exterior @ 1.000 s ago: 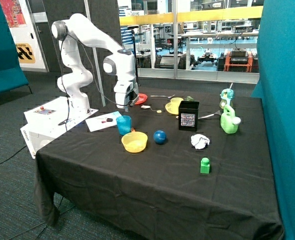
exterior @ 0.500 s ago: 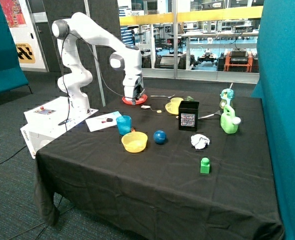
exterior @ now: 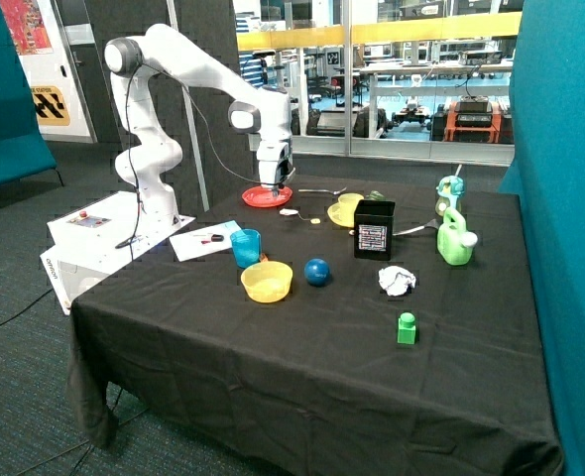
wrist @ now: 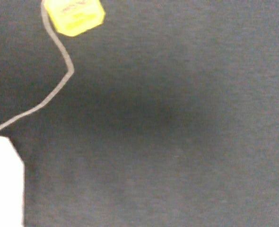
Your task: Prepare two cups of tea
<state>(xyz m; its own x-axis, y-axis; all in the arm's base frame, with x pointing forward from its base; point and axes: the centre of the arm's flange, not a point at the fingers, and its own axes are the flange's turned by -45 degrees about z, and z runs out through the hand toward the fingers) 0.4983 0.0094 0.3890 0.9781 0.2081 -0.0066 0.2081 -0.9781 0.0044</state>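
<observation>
The blue cup point(exterior: 245, 247) stands near the table's left edge, beside a white paper sheet. Further back, behind the black box, sits the yellow cup on its saucer point(exterior: 348, 209). A white tea bag point(exterior: 290, 211) lies on the black cloth between the red plate and the yellow cup, its string running to a small yellow tag point(exterior: 315, 220). My gripper point(exterior: 275, 182) hangs well above the black cloth, a little short of the tea bag. The wrist view shows one corner of the tea bag point(wrist: 4, 184), its string and the yellow tag point(wrist: 78, 14) on the cloth.
A yellow bowl point(exterior: 267, 282) and a blue ball point(exterior: 317, 271) sit in front of the blue cup. A black box point(exterior: 374, 229), a crumpled paper ball point(exterior: 396, 281), a green block point(exterior: 407, 328) and a green watering can point(exterior: 455, 241) stand to the right.
The arm has swung away from the blue cup's side toward the back of the table, over the cloth in front of the red plate and closer to the tea bag.
</observation>
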